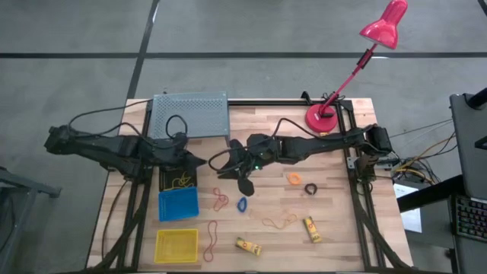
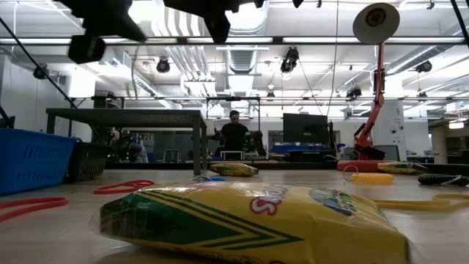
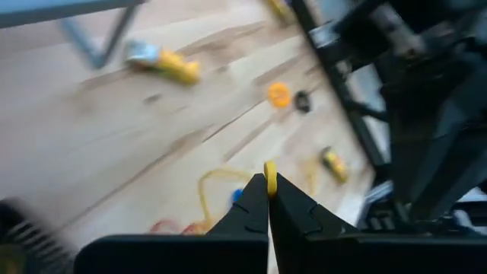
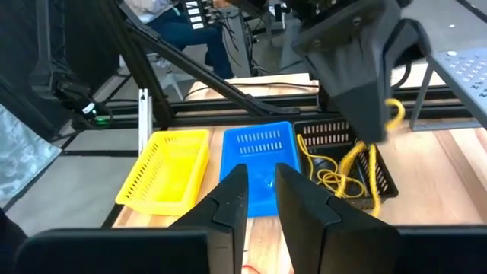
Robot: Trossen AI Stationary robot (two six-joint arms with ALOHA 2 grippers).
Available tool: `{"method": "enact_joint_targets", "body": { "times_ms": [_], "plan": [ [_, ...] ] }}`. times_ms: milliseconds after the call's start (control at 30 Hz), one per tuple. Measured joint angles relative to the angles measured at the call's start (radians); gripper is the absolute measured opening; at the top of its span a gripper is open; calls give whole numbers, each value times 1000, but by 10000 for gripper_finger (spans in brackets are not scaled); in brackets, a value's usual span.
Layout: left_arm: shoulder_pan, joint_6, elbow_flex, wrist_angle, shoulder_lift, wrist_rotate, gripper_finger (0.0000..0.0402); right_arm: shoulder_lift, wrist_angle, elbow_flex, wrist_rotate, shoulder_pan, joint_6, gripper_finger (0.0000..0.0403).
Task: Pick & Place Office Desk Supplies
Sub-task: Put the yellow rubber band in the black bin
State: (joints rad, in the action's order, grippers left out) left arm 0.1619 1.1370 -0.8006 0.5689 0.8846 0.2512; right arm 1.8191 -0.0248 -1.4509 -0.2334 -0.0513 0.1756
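My left gripper (image 1: 204, 162) hangs above the black bin (image 1: 177, 180) and is shut on a yellow rubber band (image 4: 393, 113). More yellow bands (image 4: 332, 180) lie in that bin. My right gripper (image 4: 261, 199) stands open and holds nothing, high above the table's middle (image 1: 242, 173), facing the bins. On the wood lie a red band (image 1: 220, 199), a blue ring (image 1: 242, 204), an orange ring (image 1: 294, 179), a black ring (image 1: 310, 188), an orange band (image 1: 280, 221) and two yellow tubes (image 1: 312, 228) (image 1: 248, 246). My left gripper pinches the yellow rubber band between its two fingertips (image 3: 269, 172), with a short bit of the band sticking out past them. The fingers slant downward from the table's left. The band hangs slack below them (image 4: 354, 160) toward the black bin; whether its lower end touches the bin I cannot tell.
The blue bin (image 1: 178, 204) and the yellow bin (image 1: 176, 245) stand in a row nearer than the black one. A grey box (image 1: 190, 116) sits at the far left, and a pink lamp's base (image 1: 323, 119) at the far right. Another red band (image 1: 211, 236) lies beside the yellow bin.
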Motion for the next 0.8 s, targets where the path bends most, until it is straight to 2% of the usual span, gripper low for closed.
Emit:
{"method": "enact_joint_targets", "body": {
  "times_ms": [233,433,533,667,800],
  "plan": [
    [0,59,-174,412,3,11,0,0,22,0,0,7,-3,59],
    [0,191,-243,653,2,6,0,0,30,0,1,12,-3,57],
    [0,234,-221,691,2,-32,0,0,30,0,5,15,-3,57],
    [0,251,-154,660,3,-90,0,0,30,0,32,18,-17,57],
    [0,252,-61,634,3,-95,0,0,29,0,52,19,-43,57]
  ]
}}
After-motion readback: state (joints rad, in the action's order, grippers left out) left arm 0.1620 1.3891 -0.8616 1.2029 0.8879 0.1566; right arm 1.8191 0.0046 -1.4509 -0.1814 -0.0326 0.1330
